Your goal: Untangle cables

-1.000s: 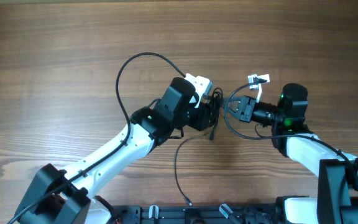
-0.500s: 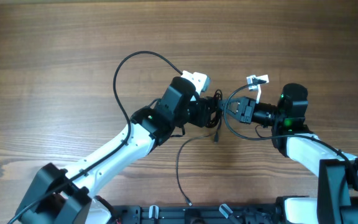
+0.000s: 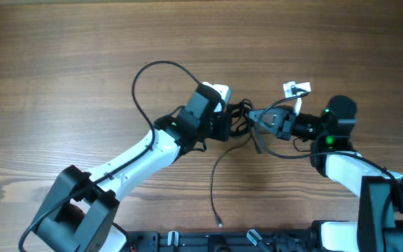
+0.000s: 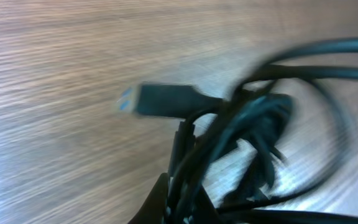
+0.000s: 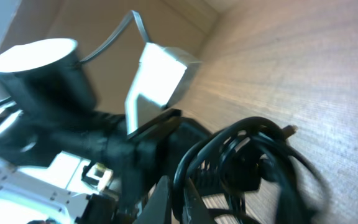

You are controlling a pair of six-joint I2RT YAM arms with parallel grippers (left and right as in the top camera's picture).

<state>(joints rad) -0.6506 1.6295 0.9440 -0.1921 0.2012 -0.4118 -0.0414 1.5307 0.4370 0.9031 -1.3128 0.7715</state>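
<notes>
The cables (image 3: 242, 116) are a small black knotted bundle held between my two grippers at mid-table. One loose strand (image 3: 215, 183) runs down toward the front edge and ends in a tiny plug. My left gripper (image 3: 231, 124) is shut on the bundle's left side; the left wrist view shows strands (image 4: 229, 143) between its fingertips (image 4: 182, 208) and a blue-tipped USB plug (image 4: 160, 99). My right gripper (image 3: 256, 119) is shut on a cable loop on the right side; the right wrist view shows that loop (image 5: 229, 155) pinched between its fingers (image 5: 178, 202).
A thicker black lead (image 3: 152, 77) arcs from the left arm to its white camera (image 3: 217, 91). The right arm's white camera (image 3: 296, 89) sits above its wrist. A black rail (image 3: 257, 241) runs along the table's front edge.
My left gripper moved slightly down and left, and my right gripper rose slightly. The loose strand swung right along the table, its plug end now nearer the front centre.
</notes>
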